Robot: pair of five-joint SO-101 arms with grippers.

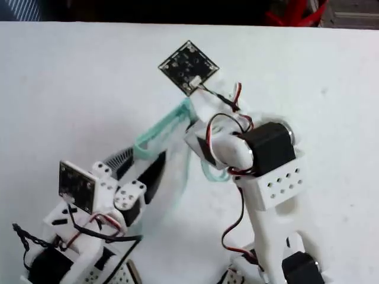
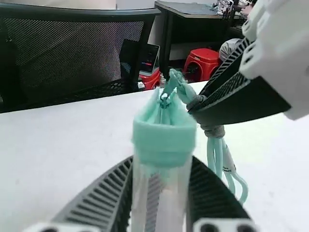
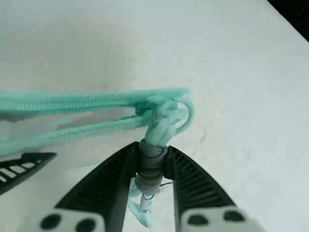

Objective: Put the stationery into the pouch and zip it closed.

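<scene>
A clear pouch [image 1: 169,157] with mint-green zipper trim lies slantwise on the white table between the two arms. My left gripper [image 2: 161,191] is shut on one end of the pouch [image 2: 163,145], with a ribbed finger pressing each side. At the other end, my right gripper [image 3: 152,159] is shut on the grey-wrapped mint pull cord [image 3: 153,157] of the zipper [image 3: 96,102]. In the high view the left gripper [image 1: 140,165] is at the lower left and the right gripper [image 1: 199,142] sits mid-table. The pouch's contents are too hazy to make out.
The table's far edge [image 1: 189,23] runs along the top of the high view. A black mesh chair [image 2: 63,58] and a red stool [image 2: 203,60] stand beyond the table. Bare tabletop [image 1: 71,89] spreads to the left and right [image 1: 331,89].
</scene>
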